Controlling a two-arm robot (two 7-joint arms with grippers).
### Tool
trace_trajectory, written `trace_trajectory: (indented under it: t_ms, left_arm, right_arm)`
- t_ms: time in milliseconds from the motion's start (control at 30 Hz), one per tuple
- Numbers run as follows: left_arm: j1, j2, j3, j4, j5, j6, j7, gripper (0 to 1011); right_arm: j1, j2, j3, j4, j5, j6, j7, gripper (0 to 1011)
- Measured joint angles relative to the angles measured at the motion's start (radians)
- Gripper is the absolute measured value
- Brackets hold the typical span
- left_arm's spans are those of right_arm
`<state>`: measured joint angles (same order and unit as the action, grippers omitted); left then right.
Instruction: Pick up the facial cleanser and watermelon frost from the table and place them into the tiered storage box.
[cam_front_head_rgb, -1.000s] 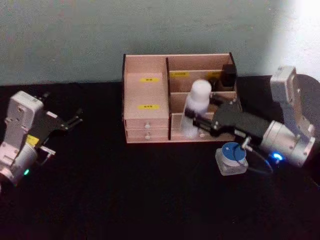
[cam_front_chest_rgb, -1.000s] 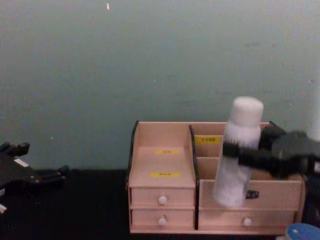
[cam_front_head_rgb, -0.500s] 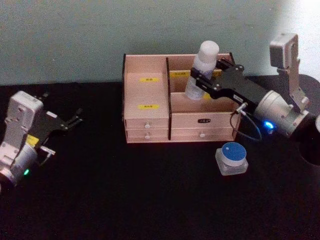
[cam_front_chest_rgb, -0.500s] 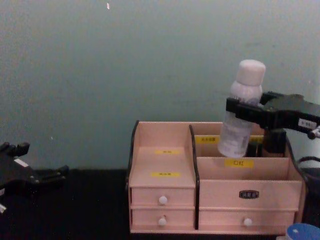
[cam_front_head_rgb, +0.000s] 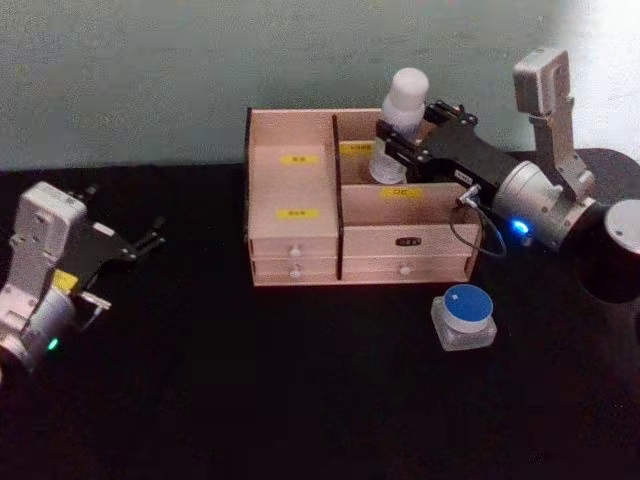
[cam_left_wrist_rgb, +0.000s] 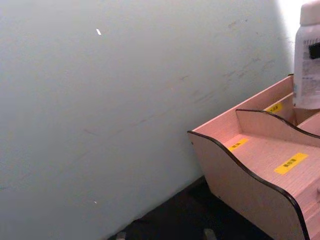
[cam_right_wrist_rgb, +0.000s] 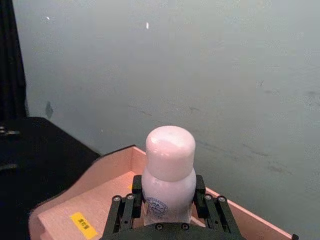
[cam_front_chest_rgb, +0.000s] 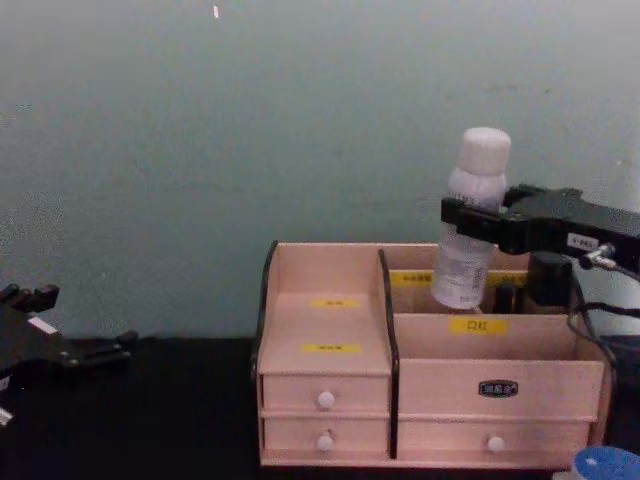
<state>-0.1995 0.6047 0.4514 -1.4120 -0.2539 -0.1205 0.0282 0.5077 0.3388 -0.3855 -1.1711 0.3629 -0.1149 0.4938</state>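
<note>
The facial cleanser (cam_front_head_rgb: 400, 118), a white bottle with a rounded cap, hangs upright over the rear right compartment of the tiered storage box (cam_front_head_rgb: 290, 185). My right gripper (cam_front_head_rgb: 401, 150) is shut on its body, and its black fingers (cam_right_wrist_rgb: 122, 210) clamp both sides. In the chest view the bottle (cam_front_chest_rgb: 468, 235) has its base below the box's back rim (cam_front_chest_rgb: 330, 250). The watermelon frost (cam_front_head_rgb: 464, 316), a small clear jar with a blue lid, stands on the table in front of the box's right end. My left gripper (cam_front_head_rgb: 150, 238) rests open at the far left.
A dark object (cam_front_chest_rgb: 545, 275) stands in the back right compartment beside the bottle. The teal wall rises directly behind the box. Black tabletop (cam_front_head_rgb: 250, 390) stretches in front of the box and between it and the left arm.
The right gripper lifted the bottle from in front of the box's front face, carried it up and back over the rear compartment, then sank a little. The left arm stayed still.
</note>
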Motion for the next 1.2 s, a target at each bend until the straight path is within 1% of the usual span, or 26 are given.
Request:
trace_trajectory:
  t_ms: [300, 500, 1200]
  left_arm:
    - [0.0, 0.0, 0.0, 0.0, 0.0, 0.0, 0.0, 1001]
    - [0.0, 0.0, 0.0, 0.0, 0.0, 0.0, 0.0, 1001]
    - [0.0, 0.0, 0.0, 0.0, 0.0, 0.0, 0.0, 1001]
  right_arm:
    - [0.061, -0.039, -0.006, 0.11, -0.031, -0.015, 0.013, 593]
    - [0.081, -0.053, -0.006, 0.152, -0.037, -0.016, 0.025, 593]
    - [0.109, -0.073, -0.015, 0.23, -0.059, 0.038, 0.039, 593]
